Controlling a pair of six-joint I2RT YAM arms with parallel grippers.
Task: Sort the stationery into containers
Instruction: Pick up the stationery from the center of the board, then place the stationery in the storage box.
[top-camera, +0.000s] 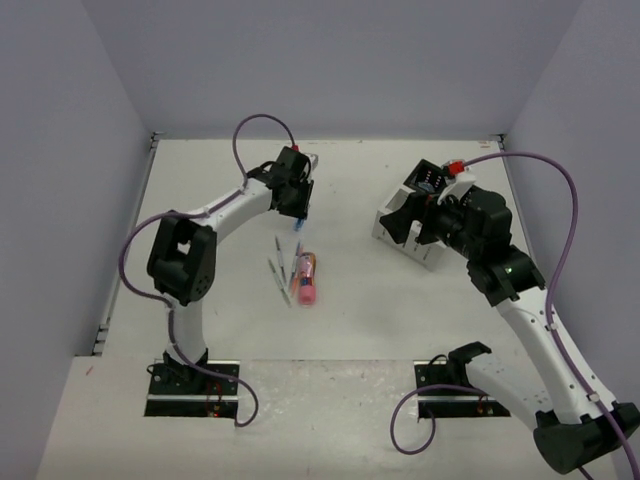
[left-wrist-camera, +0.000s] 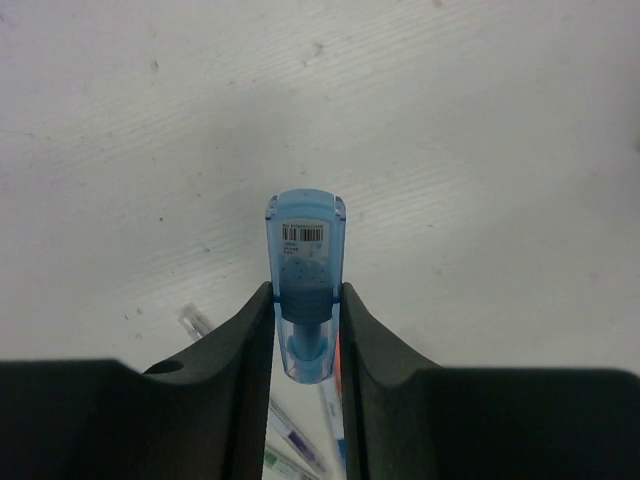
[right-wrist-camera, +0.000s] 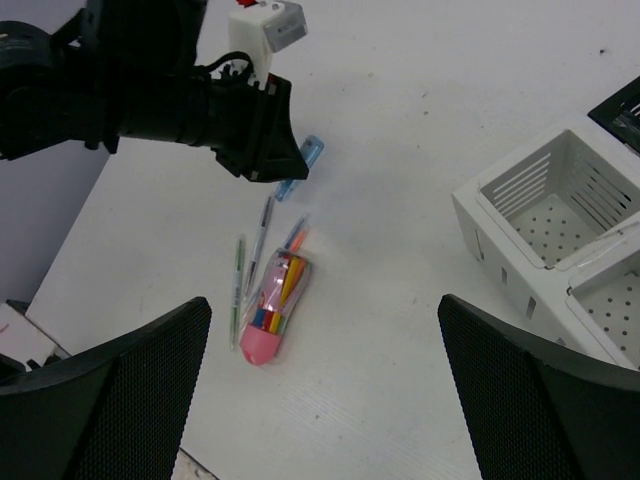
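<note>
Checking the top view first, you have the left gripper (top-camera: 297, 213) at about 11 o'clock from the middle of the desk (top-camera: 380, 310). Its jaws are clamped on a blue capsule (top-camera: 297, 229). The left wrist view confirms this. Both fingers (left-wrist-camera: 240, 380) press the sides of the blue capsule (left-wrist-camera: 305, 275). Its barcode-labelled end sticks out beyond the fingertips, toward 12 o'clock in that view. The capsule is clear of the desk.

Your right gripper (top-camera: 412, 228) sits at about 2 o'clock from the desk's middle, over the organizer. Its jaws stand wide apart with nothing between them. In the right wrist view the two fingers (right-wrist-camera: 100, 400) frame part of the desk, with the pink cylinder's end on it.

The organizer rests at the 2 o'clock side of the desk. Its white half (top-camera: 385, 230) is nearer you, and its black half (top-camera: 425, 180) lies beyond it toward 1 o'clock. The right wrist view shows the white half (right-wrist-camera: 560, 200) with slatted walls and a perforated floor in each of its two cells.

Loose stationery lies near the middle of the desk, at 6 o'clock from the left gripper. Several thin pens (top-camera: 278, 270) lie roughly side by side. A pink cylinder (top-camera: 306, 277) lies flat just beside them at their 3 o'clock. All of these are well apart from the organizer.
</note>
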